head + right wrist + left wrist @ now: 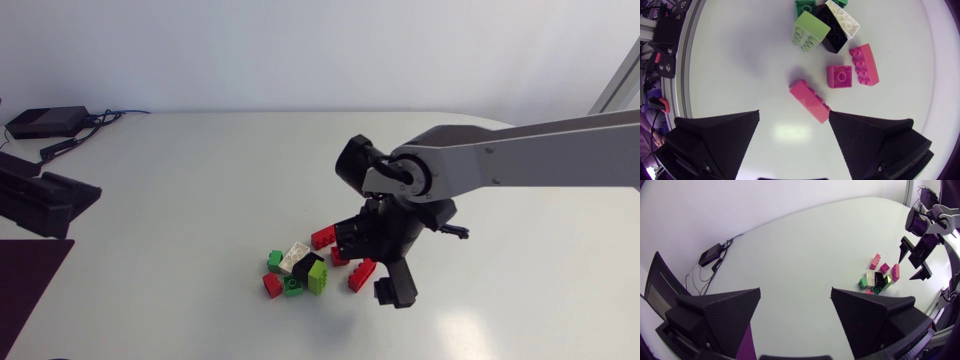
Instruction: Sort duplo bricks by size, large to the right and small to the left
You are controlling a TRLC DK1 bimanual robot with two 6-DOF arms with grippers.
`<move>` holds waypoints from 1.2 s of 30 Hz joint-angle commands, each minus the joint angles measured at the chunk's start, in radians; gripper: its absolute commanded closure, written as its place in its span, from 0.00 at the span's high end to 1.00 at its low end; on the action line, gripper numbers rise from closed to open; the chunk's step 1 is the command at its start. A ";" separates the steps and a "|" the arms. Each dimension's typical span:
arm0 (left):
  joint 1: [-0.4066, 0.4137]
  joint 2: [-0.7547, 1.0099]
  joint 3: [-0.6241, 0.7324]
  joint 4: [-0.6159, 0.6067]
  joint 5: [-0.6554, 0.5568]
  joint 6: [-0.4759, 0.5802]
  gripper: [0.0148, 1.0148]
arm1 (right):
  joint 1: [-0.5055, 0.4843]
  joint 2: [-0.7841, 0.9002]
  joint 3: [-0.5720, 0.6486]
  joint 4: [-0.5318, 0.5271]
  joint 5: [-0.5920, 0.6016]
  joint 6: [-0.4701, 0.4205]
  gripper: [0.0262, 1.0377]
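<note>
A small pile of duplo bricks (pixel 300 270) lies near the table's middle: lime (pixel 810 30), black (pixel 832 32), white (pixel 842 17) and green (pixel 805 6) ones packed together. Four red bricks lie beside them. A long one (pixel 810 100) lies just ahead of my right gripper (pixel 794 135), a small square one (pixel 839 76) and another long one (pixel 864 64) farther out. The right gripper (pixel 370 262) hangs open over these red bricks, holding nothing. My left gripper (pixel 795 320) stands open and empty at the table's left side, far from the pile (pixel 879 277).
A black box with cables (pixel 45 122) sits at the back left corner. A dark mat (pixel 30 290) lies at the front left edge, under my left arm (pixel 40 200). Bare white table surrounds the pile on all sides.
</note>
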 commanded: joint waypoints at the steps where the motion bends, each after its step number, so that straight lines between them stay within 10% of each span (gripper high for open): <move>1: 0.001 0.012 -0.009 0.014 0.001 0.020 0.96 | 0.006 0.057 0.013 0.005 0.007 -0.054 0.96; 26: -0.006 0.001 -0.056 0.043 0.003 0.012 0.97 | -0.090 0.190 -0.006 0.210 -0.044 -0.122 0.85; 29: -0.008 -0.002 -0.056 0.043 0.003 0.012 0.97 | -0.112 0.209 0.004 0.222 -0.084 -0.122 0.56; 36: -0.008 -0.019 -0.058 0.043 0.003 0.012 0.97 | -0.129 0.204 0.013 0.202 -0.105 -0.044 0.41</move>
